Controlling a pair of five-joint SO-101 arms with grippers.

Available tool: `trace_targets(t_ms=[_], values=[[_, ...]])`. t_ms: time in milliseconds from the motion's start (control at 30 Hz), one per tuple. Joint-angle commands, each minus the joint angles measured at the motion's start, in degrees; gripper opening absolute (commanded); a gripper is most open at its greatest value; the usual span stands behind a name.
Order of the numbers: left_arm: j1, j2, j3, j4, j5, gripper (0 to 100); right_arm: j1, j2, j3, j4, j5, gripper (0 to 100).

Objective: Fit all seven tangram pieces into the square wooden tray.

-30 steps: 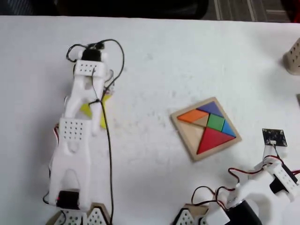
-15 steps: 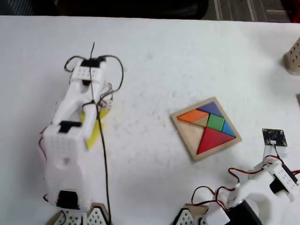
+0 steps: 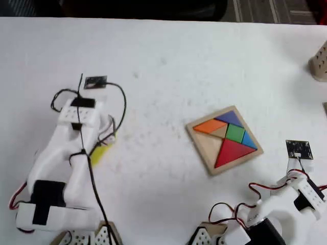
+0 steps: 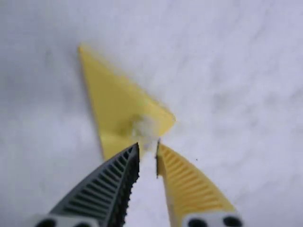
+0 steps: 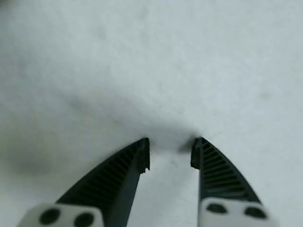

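Note:
The square wooden tray (image 3: 203, 149) lies right of the table's middle, turned like a diamond. In it sit an orange piece (image 3: 210, 125), a dark blue piece (image 3: 230, 118), a green square (image 3: 235, 133), a light blue piece (image 3: 249, 140) and a red triangle (image 3: 231, 152); bare wood shows in its left part. My left gripper (image 4: 147, 149) is nearly shut, empty, just short of the yellow triangle (image 4: 118, 109). That yellow triangle (image 3: 100, 152) peeks out beside the left arm at the table's left. My right gripper (image 5: 170, 152) stands open over bare table, with nothing between its fingers.
The right arm (image 3: 306, 191) rests folded at the front right corner, trailing red and black wires. A perforated tan object (image 3: 319, 64) stands at the right edge. Black cables loop around the left arm (image 3: 76, 153). White table stretches between the arm and the tray.
The left arm has pulled back toward the table's front edge, and the yellow triangle has come with it. The right arm and the tray have not moved.

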Motion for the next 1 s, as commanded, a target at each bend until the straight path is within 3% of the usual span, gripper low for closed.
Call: trace_targets(t_ms=[0, 233, 667, 967], values=[[-3.56, -3.56, 0.62, -1.05, -0.53, 21, 0.13, 0.22, 0.53, 0.13, 0.44, 15.9], [-7.60, -3.47, 0.70, -2.81, -0.09, 30, -0.04, 0.31, 0.62, 0.13, 0.44, 15.9], [-7.69, -3.38, 7.56, -13.80, -4.13, 30, -0.22, 0.31, 0.62, 0.13, 0.44, 16.0], [-7.87, 3.03, 4.75, -12.57, -4.57, 30, -0.04, 0.31, 0.62, 0.13, 0.44, 15.9]])
